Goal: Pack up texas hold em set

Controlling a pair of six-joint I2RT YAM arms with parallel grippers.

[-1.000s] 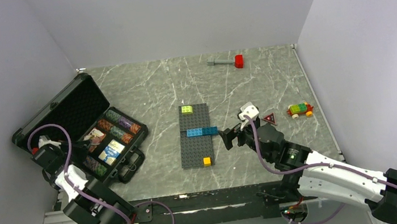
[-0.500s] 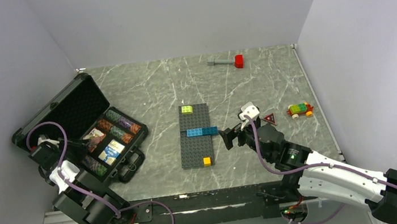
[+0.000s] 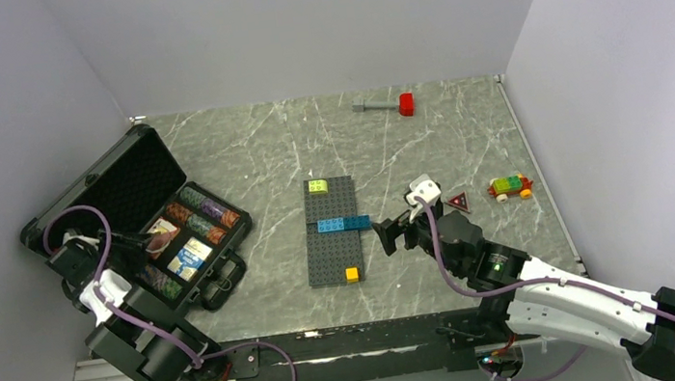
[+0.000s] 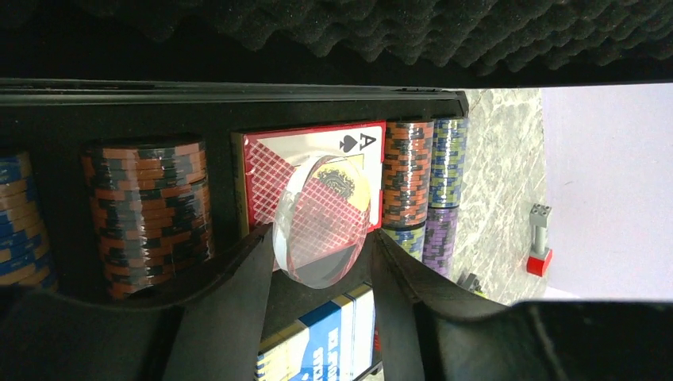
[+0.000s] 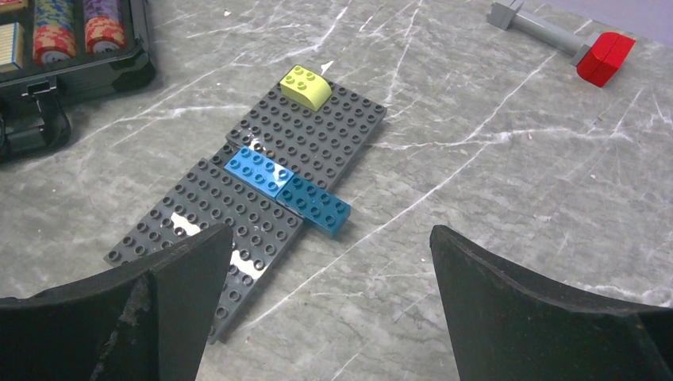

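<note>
Logging left gripper (image 4: pixel 321 236) — its fingers flank a clear round button (image 4: pixel 321 210) that leans on the red card pack (image 4: pixel 266 159) inside the case (image 3: pixel 119 183); I cannot tell whether they grip it. Right gripper (image 5: pixel 329 232) — jaws wide apart, empty, to the right of the grey baseplate (image 5: pixel 317 135).

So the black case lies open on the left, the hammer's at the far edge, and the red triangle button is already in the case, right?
No: the top external view shows the red triangle button lying on the table beside the right arm, not in the black case. The open case and the hammer are as you said.
</note>
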